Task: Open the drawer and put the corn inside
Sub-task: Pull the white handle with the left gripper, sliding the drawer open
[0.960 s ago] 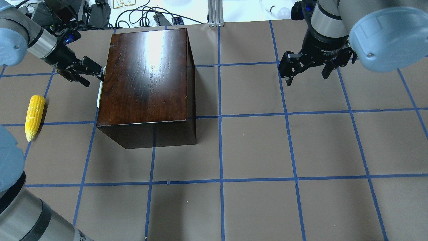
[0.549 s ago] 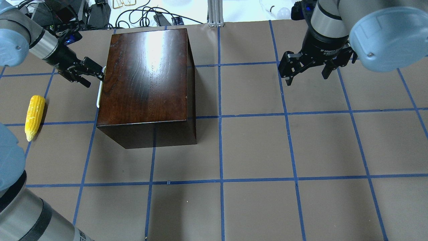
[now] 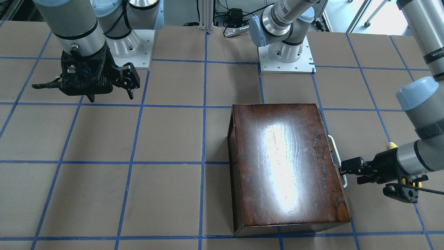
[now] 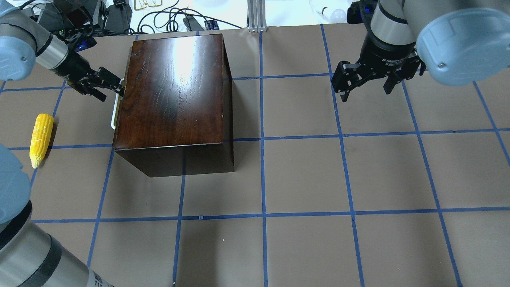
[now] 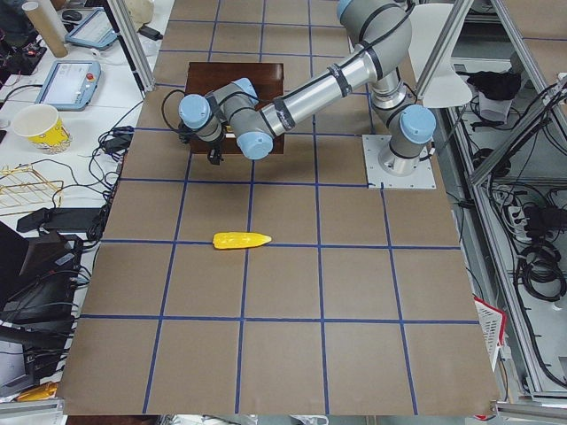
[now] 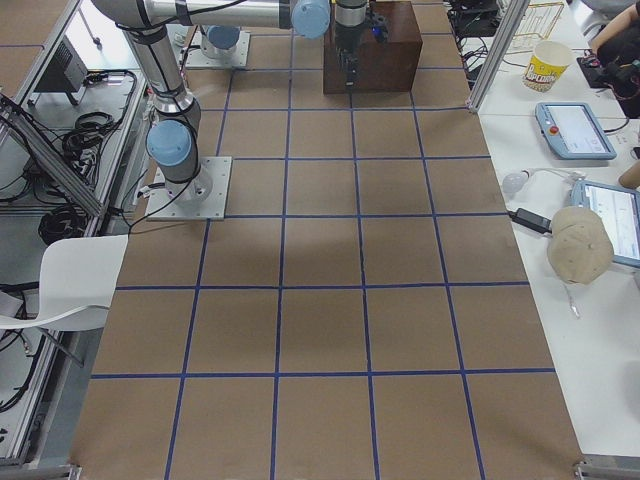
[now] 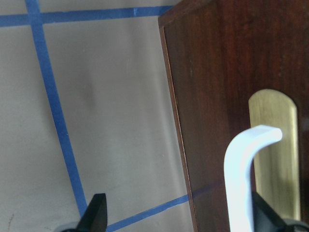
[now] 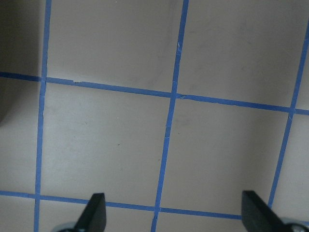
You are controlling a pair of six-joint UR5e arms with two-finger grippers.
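The left tool (image 7: 179, 215) is right at the drawer (image 7: 217, 87), w/ its two fingers spread wide. The white handle (image 7: 240, 179) sits btwn them, close by one finger and far from the other. It isn't pinched. I can't tell if that finger touches it. The handle's long way runs along the drawer front.

The drawer front is on the robot's left side of the big dark box (image 4: 171, 87). So the pull has to go straight out to the left, away from the box. The drawer looks shut or only a tiny bit out. None of its inside shows, so I can't say what's in it. My guess: the opening step is just starting, and most of the job is left.

The corn (image 4: 41, 139) lies flat on the tabletop (image 4: 303, 175). It is further left than the left tool, a bit nearer the robot, apart from the box. Its long way goes near-to-far, pointy tip toward the robot. It's on the side the drawer slides out to, so the drawer may come near it.

The left arm is much nearer to handle & corn. The right tool (image 4: 365, 92) hangs over bare tabletop well off to the right, fingers spread, holding nothing.
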